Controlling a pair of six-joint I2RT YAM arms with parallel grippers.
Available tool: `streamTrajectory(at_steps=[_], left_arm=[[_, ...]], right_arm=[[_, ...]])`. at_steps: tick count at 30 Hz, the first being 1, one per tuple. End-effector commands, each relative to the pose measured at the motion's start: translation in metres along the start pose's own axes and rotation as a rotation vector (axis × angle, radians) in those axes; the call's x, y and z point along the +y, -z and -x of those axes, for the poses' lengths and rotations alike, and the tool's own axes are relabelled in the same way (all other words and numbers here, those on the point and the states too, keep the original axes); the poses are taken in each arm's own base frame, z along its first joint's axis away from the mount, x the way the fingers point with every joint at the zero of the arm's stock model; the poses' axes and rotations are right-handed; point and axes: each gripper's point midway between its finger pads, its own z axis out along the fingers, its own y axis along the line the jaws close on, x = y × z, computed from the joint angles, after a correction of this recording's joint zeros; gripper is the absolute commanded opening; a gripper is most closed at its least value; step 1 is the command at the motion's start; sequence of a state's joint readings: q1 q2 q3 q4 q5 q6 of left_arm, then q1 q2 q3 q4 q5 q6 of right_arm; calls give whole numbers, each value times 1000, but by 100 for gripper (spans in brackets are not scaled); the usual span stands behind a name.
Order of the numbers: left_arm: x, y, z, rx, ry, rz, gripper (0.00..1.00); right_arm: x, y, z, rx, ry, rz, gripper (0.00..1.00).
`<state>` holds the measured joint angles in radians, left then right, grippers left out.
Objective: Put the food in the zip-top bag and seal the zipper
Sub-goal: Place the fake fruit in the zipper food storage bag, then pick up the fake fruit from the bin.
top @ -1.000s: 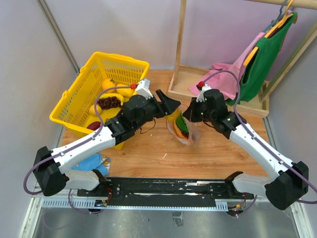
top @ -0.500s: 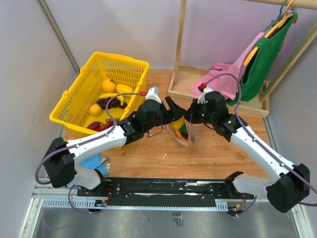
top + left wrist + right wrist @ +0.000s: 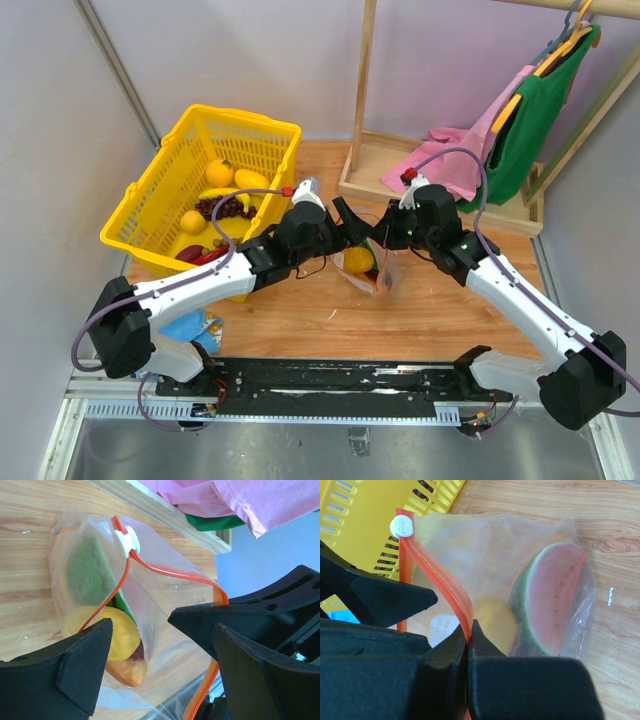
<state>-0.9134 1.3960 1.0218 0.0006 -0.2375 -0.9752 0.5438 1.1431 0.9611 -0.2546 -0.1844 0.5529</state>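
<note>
The zip-top bag (image 3: 366,264) lies on the wood between both arms, mouth held up. Inside it are food pieces: a watermelon wedge (image 3: 550,605), a round yellow fruit (image 3: 120,635) and an orange piece (image 3: 127,672). The red zipper (image 3: 437,572) bows open, its white slider (image 3: 125,540) at one end. My right gripper (image 3: 469,635) is shut on the zipper strip and holds that side of the mouth up. My left gripper (image 3: 162,630) hangs open just above the mouth, its fingers (image 3: 82,665) apart with nothing gripped.
A yellow basket (image 3: 245,122) with more toy fruit stands at the left. A wooden rack base (image 3: 372,185) with pink cloth (image 3: 450,165) sits behind the bag; a green garment (image 3: 530,120) hangs at the right. A blue item (image 3: 190,326) lies near the left arm's base.
My left gripper has moved down at the bag's mouth and its jaws have widened. A round yellow fruit now shows inside the bag. The right gripper has held still.
</note>
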Motion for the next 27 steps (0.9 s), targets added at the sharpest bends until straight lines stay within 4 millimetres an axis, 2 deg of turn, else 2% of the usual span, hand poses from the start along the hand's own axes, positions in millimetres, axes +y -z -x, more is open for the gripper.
streamTrajectory(at_steps=[1, 8, 14, 17, 20, 24, 27], left_arm=[[-27, 20, 32, -88, -23, -41, 85], [-37, 46, 61, -145, -126, -20, 83], [-32, 67, 91, -210, -251, 79, 83], [-27, 80, 111, -248, -321, 146, 87], [-15, 89, 127, -258, -378, 194, 90], [12, 96, 146, -246, -395, 251, 91], [33, 104, 164, -247, -415, 314, 96]], right_arm=[[9, 6, 6, -30, 33, 33, 1], [6, 9, 8, -31, 69, 19, 2], [4, 10, 5, -17, 97, 11, 2], [3, 11, 4, -3, 113, 10, 3], [3, 11, 4, 3, 127, 8, 3], [2, 14, 6, -2, 144, 2, 3], [1, 15, 5, 2, 160, -3, 3]])
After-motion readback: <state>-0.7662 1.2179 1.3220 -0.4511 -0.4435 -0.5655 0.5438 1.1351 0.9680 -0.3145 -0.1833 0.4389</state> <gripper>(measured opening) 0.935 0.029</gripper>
